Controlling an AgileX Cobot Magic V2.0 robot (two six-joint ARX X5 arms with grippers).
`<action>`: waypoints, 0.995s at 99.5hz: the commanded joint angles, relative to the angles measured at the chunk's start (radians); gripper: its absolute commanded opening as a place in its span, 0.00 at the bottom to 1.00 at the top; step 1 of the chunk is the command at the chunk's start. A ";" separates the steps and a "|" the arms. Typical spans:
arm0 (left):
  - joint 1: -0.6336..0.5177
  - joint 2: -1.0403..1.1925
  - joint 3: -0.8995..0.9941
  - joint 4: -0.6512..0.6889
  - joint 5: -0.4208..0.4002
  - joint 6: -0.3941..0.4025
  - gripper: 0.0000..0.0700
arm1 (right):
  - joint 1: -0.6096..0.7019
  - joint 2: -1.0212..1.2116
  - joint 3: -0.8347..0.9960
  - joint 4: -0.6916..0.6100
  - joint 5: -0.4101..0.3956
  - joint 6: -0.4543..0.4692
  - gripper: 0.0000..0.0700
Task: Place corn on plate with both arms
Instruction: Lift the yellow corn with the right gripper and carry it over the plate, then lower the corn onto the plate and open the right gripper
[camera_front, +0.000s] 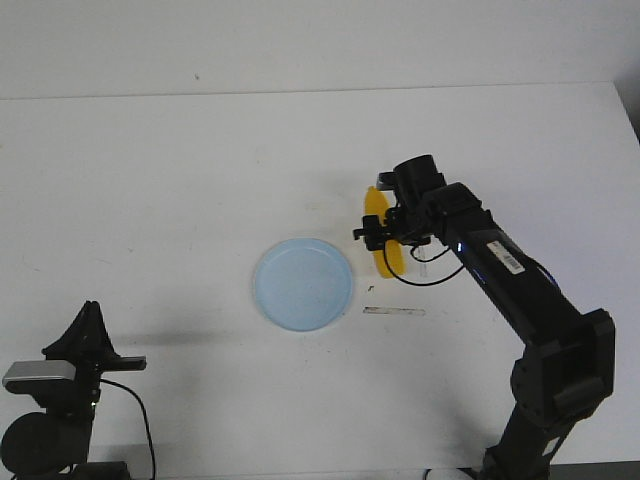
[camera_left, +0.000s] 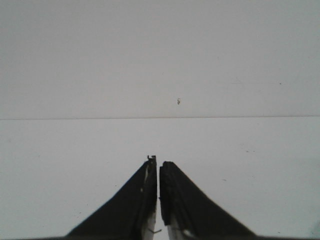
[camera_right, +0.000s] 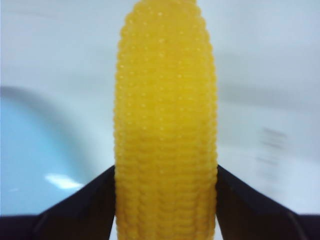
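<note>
the right gripper (camera_front: 390, 232) is clamped across the corn (camera_front: 383, 232), one finger pressed to each side of the cob in the right wrist view, where the knobbly yellow cob (camera_right: 166, 125) fills the middle of the picture. in the front view the corn sits just right of the plate (camera_front: 303, 284), apart from it, with its narrower tip pointing toward the far side; whether the cob rests on the table (camera_front: 160, 190) or is raised off it cannot be told. by my reading the step in hand is the carry: the cob is gripped but not yet over the plate. the next move calls for a short shift to the left and a little nearer, until the cob hangs above the pale blue centre, then a low release so it does not roll over the shallow rim. the left gripper (camera_left: 158, 172) is parked at the near left corner, its fingers drawn together with only a sliver between them and nothing held. counted: one corn, one plate, two arms, and one thin clear strip (camera_front: 394, 311) lying on the table just right of the plate, nearer than the corn.
</note>
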 joint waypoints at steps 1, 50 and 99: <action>0.001 -0.002 0.008 0.011 -0.002 -0.002 0.00 | 0.037 0.018 0.013 -0.003 -0.067 0.010 0.45; 0.001 -0.002 0.008 0.011 -0.002 -0.002 0.00 | 0.258 0.129 0.013 0.034 -0.089 0.026 0.59; 0.001 -0.002 0.008 0.011 -0.002 -0.002 0.00 | 0.270 0.105 0.028 0.052 -0.076 0.043 0.72</action>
